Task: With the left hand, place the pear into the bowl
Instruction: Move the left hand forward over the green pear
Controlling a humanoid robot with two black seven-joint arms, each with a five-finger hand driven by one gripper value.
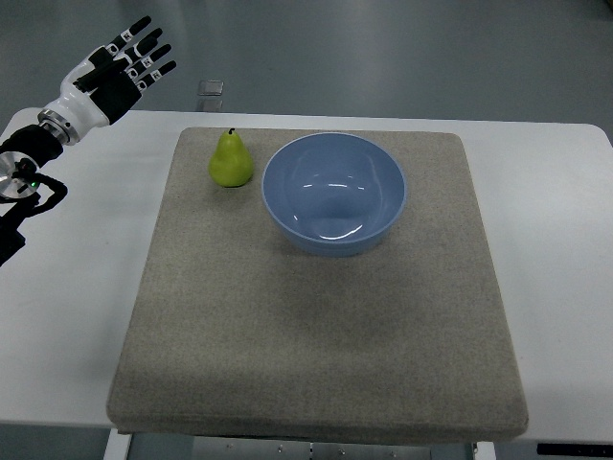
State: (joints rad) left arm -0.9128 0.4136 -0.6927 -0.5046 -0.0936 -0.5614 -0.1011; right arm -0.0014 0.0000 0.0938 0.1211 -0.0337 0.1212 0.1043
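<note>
Grey mat (316, 326) | pear (231, 161) upright beside bowl (334, 193) | left hand (123, 65) open, well apart

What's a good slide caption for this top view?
Left robot hand open above the table's far-left corner; green pear upright beside the empty blue bowl on a beige mat.

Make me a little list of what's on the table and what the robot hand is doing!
pear: green, standing upright on the mat, just left of the bowl
bowl: blue, nothing in it
mat: grey, lying on the white table
left hand: fingers spread, holding nothing, up past the table's far left corner
right hand: not in the picture
pear in bowl: not yet
</note>
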